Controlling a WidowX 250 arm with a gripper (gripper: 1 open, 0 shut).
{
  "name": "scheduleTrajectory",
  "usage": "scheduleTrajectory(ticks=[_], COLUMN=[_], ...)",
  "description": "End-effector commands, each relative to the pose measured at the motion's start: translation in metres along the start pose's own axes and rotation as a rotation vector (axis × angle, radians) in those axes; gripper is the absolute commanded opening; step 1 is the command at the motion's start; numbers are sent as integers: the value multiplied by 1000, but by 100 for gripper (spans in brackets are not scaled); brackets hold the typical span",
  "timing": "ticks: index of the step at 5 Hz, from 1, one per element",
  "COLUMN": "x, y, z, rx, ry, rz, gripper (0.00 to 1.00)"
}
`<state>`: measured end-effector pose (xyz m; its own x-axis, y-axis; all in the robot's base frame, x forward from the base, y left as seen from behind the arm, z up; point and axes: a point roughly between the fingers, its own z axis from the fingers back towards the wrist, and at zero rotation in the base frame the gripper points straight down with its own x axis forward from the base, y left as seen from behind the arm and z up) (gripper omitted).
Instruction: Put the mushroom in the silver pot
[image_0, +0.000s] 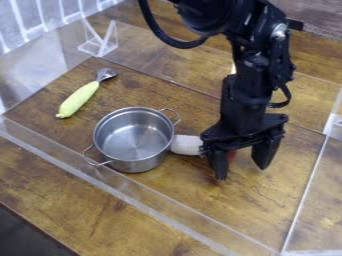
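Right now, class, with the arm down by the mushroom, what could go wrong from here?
The gripper covers much of the mushroom, so a grip might catch it off-centre and slip. The stem lies right beside the silver pot, so a sideways nudge could push mushroom into pot and perhaps shift it.

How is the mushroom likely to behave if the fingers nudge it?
The mushroom would probably roll or pivot, since its stem looks rounded and it lies on its side. It may slide a little too, as the bare wood looks smooth. Nudged toward the pot, it would likely stop against the wall.
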<state>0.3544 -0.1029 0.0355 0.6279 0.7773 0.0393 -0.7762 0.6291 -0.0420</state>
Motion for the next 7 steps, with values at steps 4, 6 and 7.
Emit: scheduleTrajectory(ticks=[4, 6, 7], x=[32, 38, 44], y=[-5, -10, -8], z=[17, 9, 16], rx=[-32, -34, -37], ry=[-25, -23, -24], rz=[95, -29, -80], gripper=[100, 0, 0])
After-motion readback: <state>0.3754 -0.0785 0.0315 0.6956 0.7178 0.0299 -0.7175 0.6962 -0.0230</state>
